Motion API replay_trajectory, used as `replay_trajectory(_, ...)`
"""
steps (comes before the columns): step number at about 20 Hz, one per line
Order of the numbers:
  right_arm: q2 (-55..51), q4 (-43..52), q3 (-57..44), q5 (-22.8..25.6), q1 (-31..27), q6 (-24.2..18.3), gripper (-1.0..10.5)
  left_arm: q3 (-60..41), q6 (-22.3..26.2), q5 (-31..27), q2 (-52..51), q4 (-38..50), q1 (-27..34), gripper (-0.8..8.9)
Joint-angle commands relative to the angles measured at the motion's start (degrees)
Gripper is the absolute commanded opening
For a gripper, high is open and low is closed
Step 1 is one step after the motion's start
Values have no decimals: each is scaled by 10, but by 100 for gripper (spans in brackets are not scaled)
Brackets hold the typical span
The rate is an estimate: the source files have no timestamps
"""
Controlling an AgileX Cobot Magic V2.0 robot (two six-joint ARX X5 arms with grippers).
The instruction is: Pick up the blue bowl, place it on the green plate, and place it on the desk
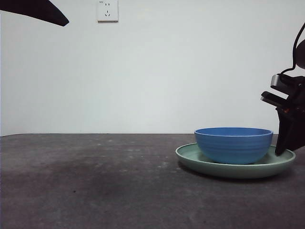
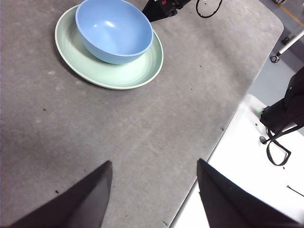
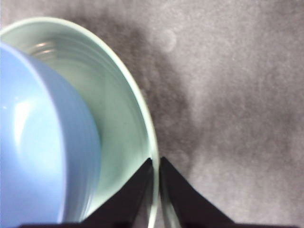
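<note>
While nested on green plate (image 1: 190, 155), blue bowl (image 1: 233, 144), right gripper (image 3: 156, 164) astride rim.

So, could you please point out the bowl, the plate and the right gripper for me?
bowl (image 1: 233, 145): front view, ridged outer wall.
plate (image 1: 190, 155): front view, its rim.
right gripper (image 3: 156, 190): right wrist view, between its tips, at the plate's rim.

The blue bowl (image 1: 233, 144) is round and deep, with faint horizontal ridges on its outside, and it stands upright and empty inside the green plate (image 1: 190, 155), a little off the plate's centre. The plate is wide, shallow and pale mint-green with a low raised rim, and it lies flat on the desk (image 1: 95, 181). The desk is a dark grey-brown matte surface with a speckled texture.
</note>
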Motion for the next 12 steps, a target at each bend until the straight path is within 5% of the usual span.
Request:
replay_trajectory(1,-22,8,5,-25,1,19,15,5,7,3,2,6,-2,280)
replay_trajectory(12,-92,31,6,-53,49,79,15,5,7,3,2,6,-2,280)
